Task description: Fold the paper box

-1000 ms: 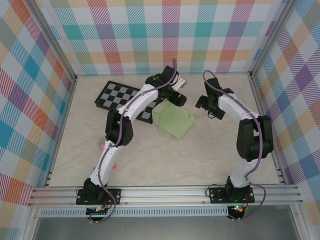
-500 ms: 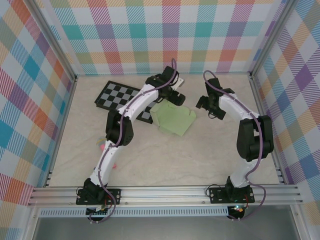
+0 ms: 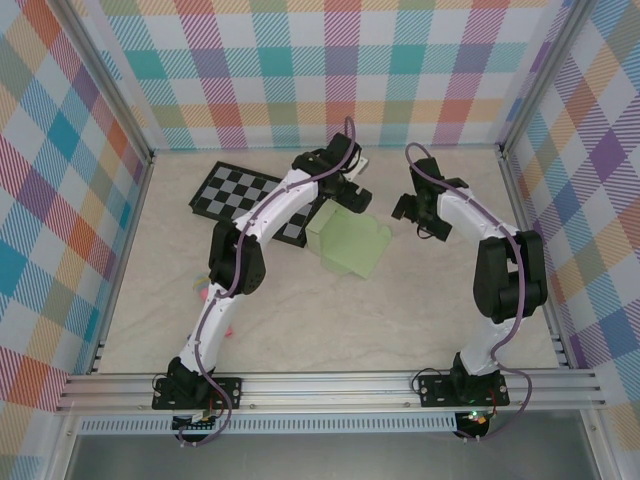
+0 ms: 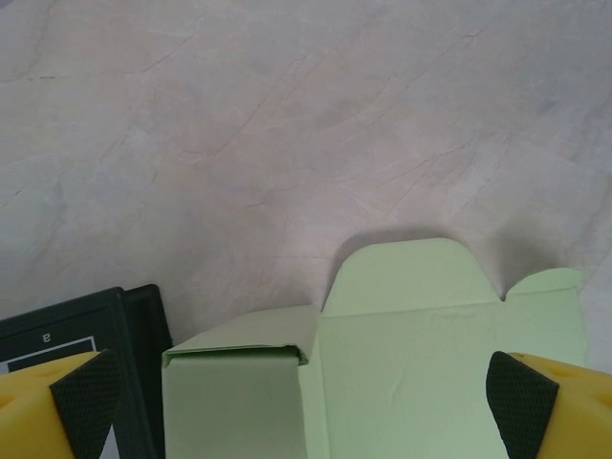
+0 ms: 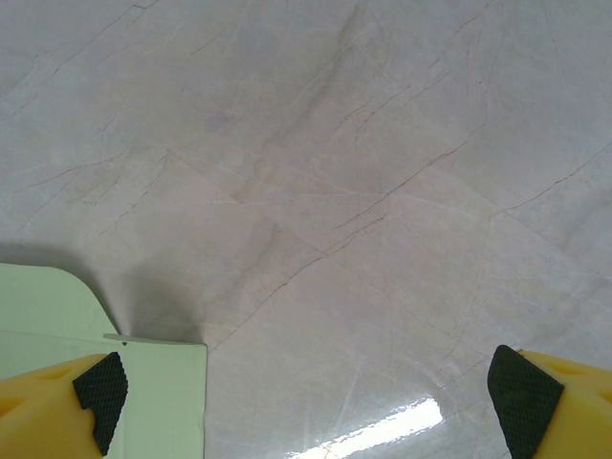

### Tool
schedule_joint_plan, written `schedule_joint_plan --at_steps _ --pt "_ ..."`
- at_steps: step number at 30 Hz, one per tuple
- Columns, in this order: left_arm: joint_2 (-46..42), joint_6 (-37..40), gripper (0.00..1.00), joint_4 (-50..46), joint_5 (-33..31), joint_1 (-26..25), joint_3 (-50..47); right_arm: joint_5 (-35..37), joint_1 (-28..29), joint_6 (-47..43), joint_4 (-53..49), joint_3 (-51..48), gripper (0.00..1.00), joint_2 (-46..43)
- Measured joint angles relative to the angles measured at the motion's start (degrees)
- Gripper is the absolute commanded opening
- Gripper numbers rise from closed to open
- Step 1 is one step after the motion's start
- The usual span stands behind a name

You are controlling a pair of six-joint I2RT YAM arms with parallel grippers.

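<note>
The left claw (image 4: pixel 304 402) hangs released, jaws spread wide and holding nothing. Directly beneath and between them lies the pale light-green, thin-card paper box (image 4: pixel 411 354). In the overhead view this left claw (image 3: pixel 350 192) sits over the far edge of the paper box (image 3: pixel 352 243). To its left, one panel is folded along its crease. Ahead of it, a rounded flap and a small tab lie flat on the pale marbled surface (image 4: pixel 287 143), untucked. The black-and-grey checkerboard (image 3: pixel 235 190) lies to its left, against the card.

The right claw (image 5: pixel 311 392) is likewise released and empty, just beside the paper box (image 5: pixel 163 402), whose corner lies at its left finger.

I judge the folding partly done: the flaps remain to be closed.

A second ago the card's right edge looked stepped; now its outline is much the same. The right arm has stayed put.
</note>
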Motion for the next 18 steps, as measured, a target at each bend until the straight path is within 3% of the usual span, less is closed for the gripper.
schedule_joint_plan --at_steps 7,14,18 --pt "0.7 -1.3 0.97 0.0 -2.4 0.5 0.4 -0.1 0.0 0.0 0.2 -0.3 0.99 0.0" --pt "4.7 -5.2 0.78 -0.2 -0.1 1.8 2.8 -0.7 0.0 -0.3 0.2 -0.3 1.0 0.0" --pt "6.2 -6.7 0.79 -1.0 1.5 2.3 2.8 -0.7 0.0 -0.4 0.2 -0.3 1.0 0.0"
